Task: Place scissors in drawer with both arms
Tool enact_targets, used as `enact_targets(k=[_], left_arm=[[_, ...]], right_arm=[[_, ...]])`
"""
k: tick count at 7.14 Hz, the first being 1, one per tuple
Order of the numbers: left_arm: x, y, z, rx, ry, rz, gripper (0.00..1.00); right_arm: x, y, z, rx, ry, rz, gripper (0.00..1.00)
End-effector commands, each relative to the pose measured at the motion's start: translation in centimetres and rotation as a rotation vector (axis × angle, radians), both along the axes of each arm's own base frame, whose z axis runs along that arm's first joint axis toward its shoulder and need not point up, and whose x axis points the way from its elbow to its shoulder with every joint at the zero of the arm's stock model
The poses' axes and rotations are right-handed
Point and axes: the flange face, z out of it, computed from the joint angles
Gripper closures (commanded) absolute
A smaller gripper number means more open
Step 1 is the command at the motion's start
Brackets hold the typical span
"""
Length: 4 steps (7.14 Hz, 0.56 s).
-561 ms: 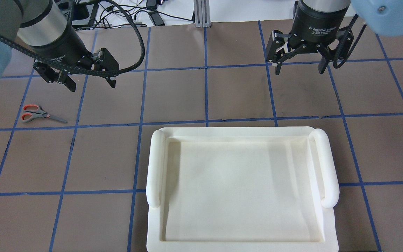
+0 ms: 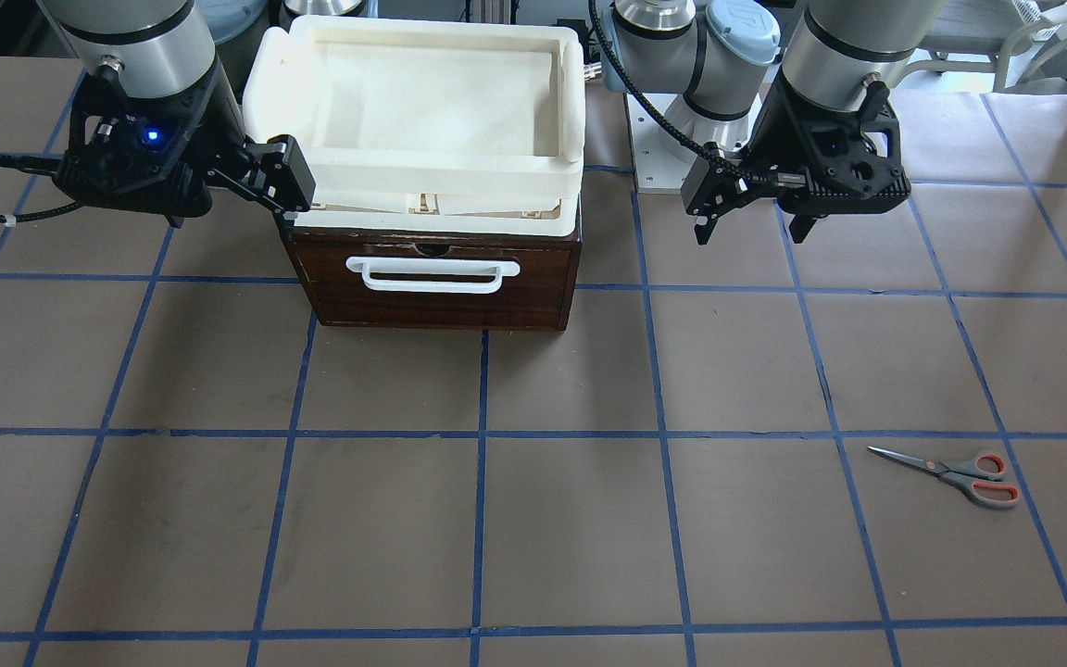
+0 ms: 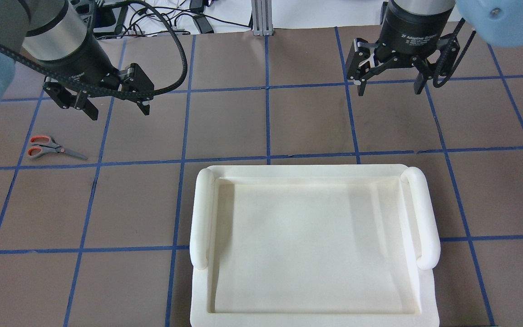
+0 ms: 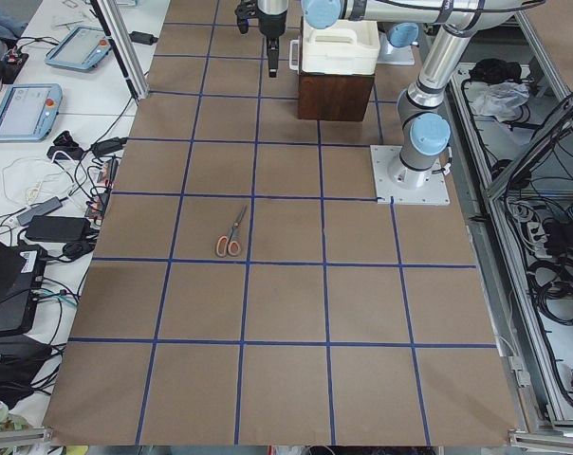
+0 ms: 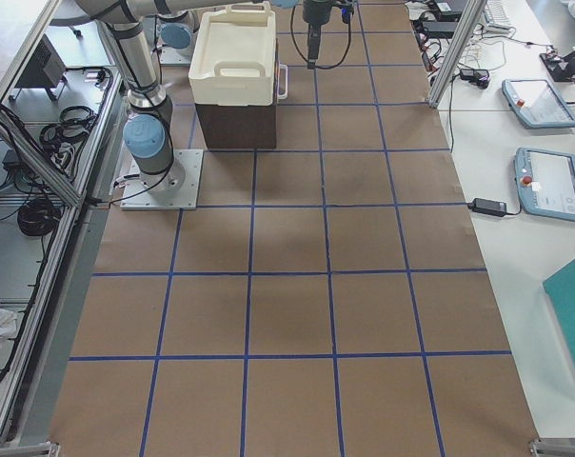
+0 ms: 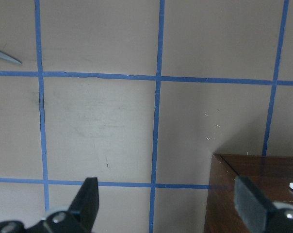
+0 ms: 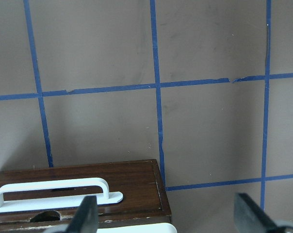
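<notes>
The scissors (image 3: 52,148) lie flat on the brown table at the far left, blades pointing right; they also show in the front view (image 2: 955,474) and the left side view (image 4: 231,234). One blade tip (image 6: 6,57) shows in the left wrist view. My left gripper (image 3: 118,111) hangs open and empty above the table, beyond and right of the scissors. The dark brown drawer (image 2: 436,301) is closed, with its white bar handle (image 2: 432,275) facing the front camera. My right gripper (image 3: 389,91) is open and empty, above the table beside the drawer (image 7: 88,187).
A cream-white foam tray (image 3: 202,218) sits on top of the drawer cabinet and hides it from overhead. Blue tape lines grid the table. Cables and equipment lie beyond the far table edge (image 3: 175,18). The arms' base plate (image 4: 410,175) is bolted to the table.
Both grippers have shifted very slightly; both stay open. The scissors and the drawer have not moved.
</notes>
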Motion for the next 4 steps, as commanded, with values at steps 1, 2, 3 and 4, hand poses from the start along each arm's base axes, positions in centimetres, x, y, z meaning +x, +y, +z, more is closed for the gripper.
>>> enact_targets(k=[1, 2, 3, 4], left_arm=[[3.1, -1.0, -1.5, 0.025, -0.102, -0.18, 0.01], [7.6, -1.8, -2.8, 0.063, -0.103, -0.253, 0.01], [12.9, -2.3, -4.8, 0.111, -0.07, -0.36, 0.01], [17.3, -3.0, -6.5, 0.143, -0.04, -0.433, 0.0]], right_arm=[[-0.6, -0.7, 0.9, -0.076, -0.006, -0.049, 0.0], [-0.6, -0.7, 0.4, -0.074, -0.006, -0.15, 0.0], [-0.7, -0.7, 0.0, -0.073, -0.003, -0.343, 0.0], [-0.8, -0.5, -0.7, -0.067, 0.0, -0.638, 0.0]])
